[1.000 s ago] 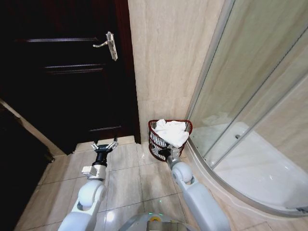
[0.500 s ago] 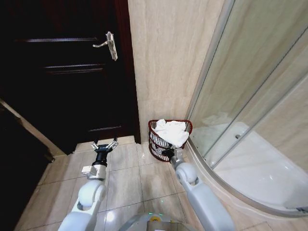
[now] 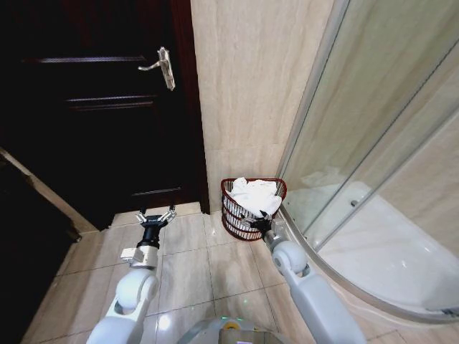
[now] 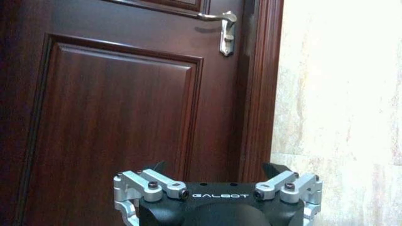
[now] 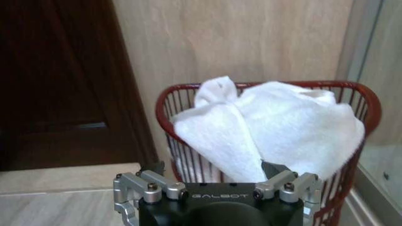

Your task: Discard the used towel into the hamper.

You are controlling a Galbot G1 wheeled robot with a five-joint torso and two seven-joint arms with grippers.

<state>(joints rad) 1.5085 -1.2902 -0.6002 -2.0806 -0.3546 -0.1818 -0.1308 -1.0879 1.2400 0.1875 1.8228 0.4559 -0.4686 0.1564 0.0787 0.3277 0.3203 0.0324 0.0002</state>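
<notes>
The used towel [image 3: 254, 195], white and crumpled, lies in the hamper [image 3: 231, 213], a round red-brown wire basket on the floor by the wall. Part of the towel hangs over the near rim. My right gripper [image 3: 260, 224] is low in front of the hamper, open, holding nothing. The right wrist view looks at the towel [image 5: 276, 127] heaped above the hamper rim [image 5: 164, 101], just beyond the spread right gripper [image 5: 213, 166]. My left gripper [image 3: 155, 217] hangs open near the door's foot, and in the left wrist view it [image 4: 217, 167] faces the door.
A dark wooden door [image 3: 93, 122] with a metal handle [image 3: 163, 67] stands at the left. A curved glass shower enclosure [image 3: 373, 165] with its raised kerb [image 3: 308, 247] bounds the right. Beige tiled floor [image 3: 186, 265] lies between, and a tiled wall [image 3: 244, 86] behind the hamper.
My right arm has shifted to the right, its gripper now at the hamper's right front. The towel stays in the hamper. The left arm has not moved.
</notes>
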